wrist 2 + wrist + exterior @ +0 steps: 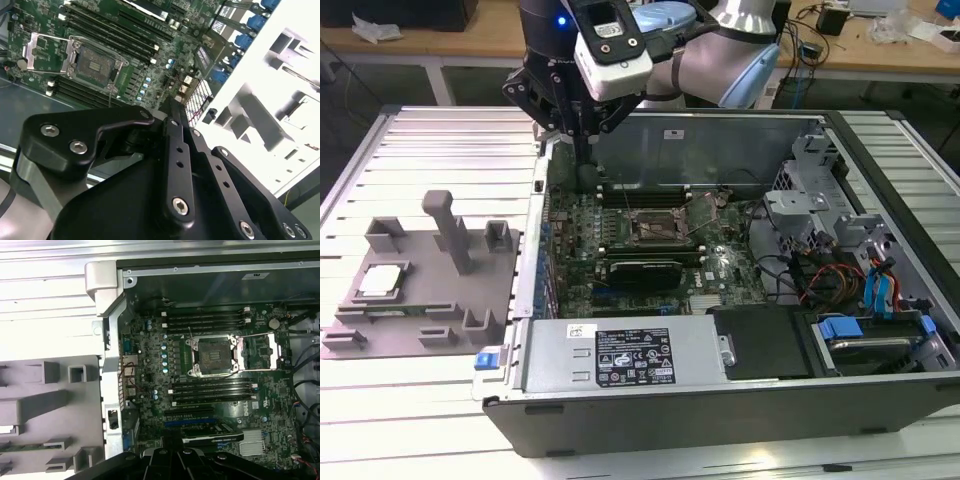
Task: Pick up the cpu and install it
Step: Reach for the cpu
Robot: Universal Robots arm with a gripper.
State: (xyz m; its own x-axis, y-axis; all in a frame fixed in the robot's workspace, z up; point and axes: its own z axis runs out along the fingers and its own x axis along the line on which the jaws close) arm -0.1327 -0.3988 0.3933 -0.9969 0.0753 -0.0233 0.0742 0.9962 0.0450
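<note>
Nearest the exterior camera lies the open computer case [720, 410], its labelled power supply [630, 355] along the front edge, resting on a slatted metal table [420, 150]. On the exterior view's left, just beside the case, sits a grey fixture tray [470, 300] with an upright post; the cpu [380, 280] lies flat in a pocket at the tray's left end, pale top up, well apart from the gripper. Further in, the green motherboard [720, 265] fills the case floor, and near its middle is the socket [655, 225] (its metal frame swung open, the dark bed exposed), seen in both wrist views [215, 356] [97, 60] with memory slots on either side. Beyond the socket, over the board's far corner on the exterior view's left, hangs the gripper [583, 160], pointing down; in the second wrist view [172, 107] its black fingers come together at the tip, closed with nothing between them. Behind it are the pale arm and wooden benches.
</note>
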